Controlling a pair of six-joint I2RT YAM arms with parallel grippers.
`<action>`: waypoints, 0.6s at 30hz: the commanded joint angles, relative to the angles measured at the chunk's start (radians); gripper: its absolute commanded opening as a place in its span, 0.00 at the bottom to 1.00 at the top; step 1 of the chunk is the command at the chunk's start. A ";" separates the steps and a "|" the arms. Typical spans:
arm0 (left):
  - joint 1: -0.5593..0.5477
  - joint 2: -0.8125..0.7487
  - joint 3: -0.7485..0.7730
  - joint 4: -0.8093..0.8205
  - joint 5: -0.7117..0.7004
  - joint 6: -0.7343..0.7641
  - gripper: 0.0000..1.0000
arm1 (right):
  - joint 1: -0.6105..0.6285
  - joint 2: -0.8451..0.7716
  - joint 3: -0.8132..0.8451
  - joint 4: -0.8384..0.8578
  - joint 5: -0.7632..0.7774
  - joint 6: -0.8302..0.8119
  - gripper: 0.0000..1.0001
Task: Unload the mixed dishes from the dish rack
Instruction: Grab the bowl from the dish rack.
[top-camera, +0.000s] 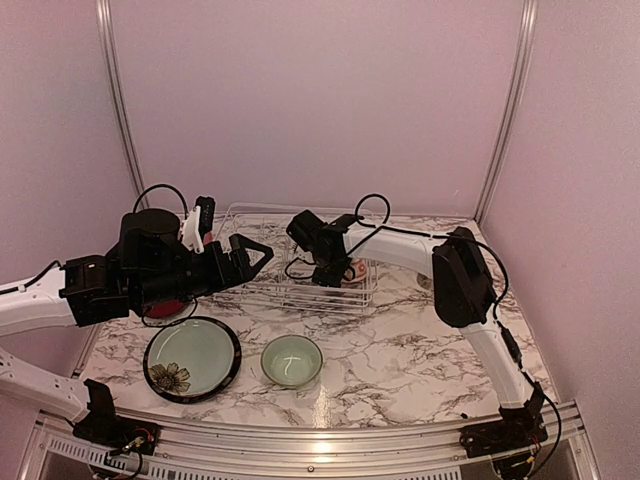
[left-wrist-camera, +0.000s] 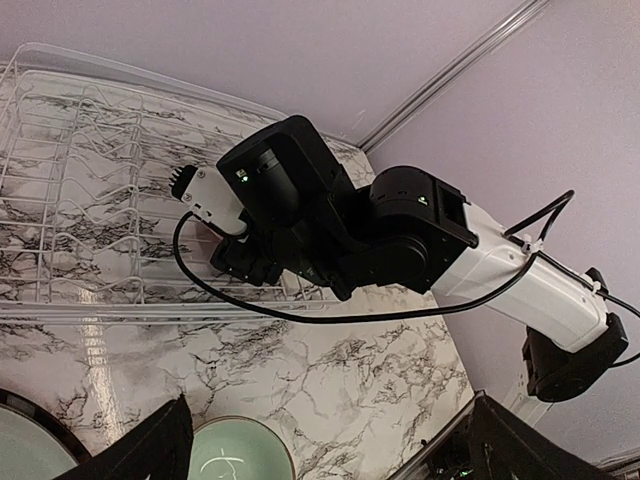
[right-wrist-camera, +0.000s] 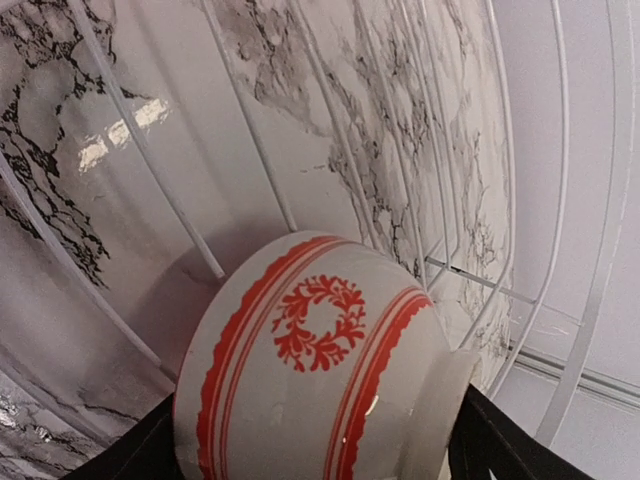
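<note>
Grasping looks like the step in hand. The red-white patterned bowl (right-wrist-camera: 320, 370) lies tipped over on the wires of the dish rack (top-camera: 270, 225), near its right end. The right tool (top-camera: 333, 272) straddles it with fingers spread wide, one by the rim and one by the foot ring; whether they press yet I cannot tell. Close squarely and firmly so the glazed wall cannot roll, then lift straight up clear of the prongs before swinging out over the desk (top-camera: 400, 360). The left tool (top-camera: 258, 258) hangs fully open and empty near the rack's left end
</note>
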 joint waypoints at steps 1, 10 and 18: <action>0.006 -0.001 0.014 0.002 0.002 0.013 0.99 | 0.010 0.012 0.014 0.009 -0.023 -0.019 0.76; 0.006 0.017 0.021 0.008 0.010 0.014 0.99 | 0.016 -0.036 0.038 -0.022 -0.038 -0.012 0.56; 0.006 0.036 0.038 0.014 0.013 0.017 0.99 | 0.015 -0.072 -0.010 0.032 0.044 -0.003 0.53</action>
